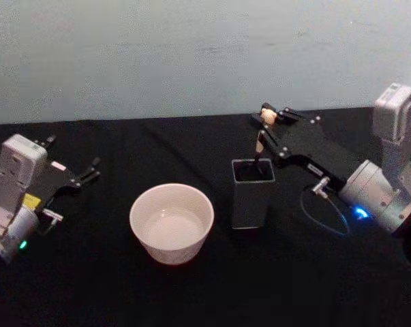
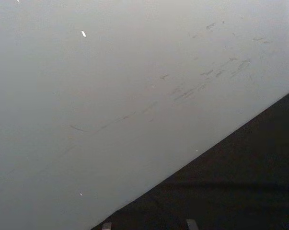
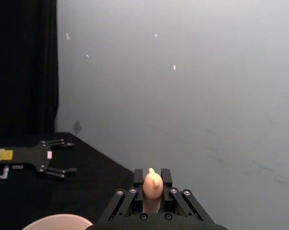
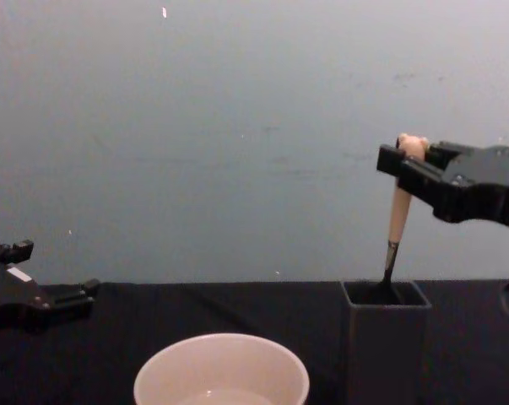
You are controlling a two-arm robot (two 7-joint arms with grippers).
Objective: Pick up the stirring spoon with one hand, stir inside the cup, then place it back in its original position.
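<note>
I have a black tabletop (image 1: 191,293) against a pale grey-blue wall (image 1: 191,54), and little else on it. The cup (image 1: 172,222) sits low and centre in the head view, cream-white, just left of the dark square holder (image 1: 252,193), the two apart with a strip of black cloth between them. Nothing lies between the cup and the holder that I can see. My right gripper (image 1: 268,121) reaches in from the right edge of the head view, above the holder, its jaws closed on the bear-head end of the spoon (image 4: 397,221). From the chest view the spoon stands nearly upright with a slight lean, its handle top toward the upper right and its thin metal neck running down into the holder's open top; the bowl is hidden inside the walls. The right wrist view shows the beige handle tip pinched between the jaws. My left gripper (image 1: 89,172) is parked at the left edge of the head view, well apart from the cup, jaws spread and holding nothing.
</note>
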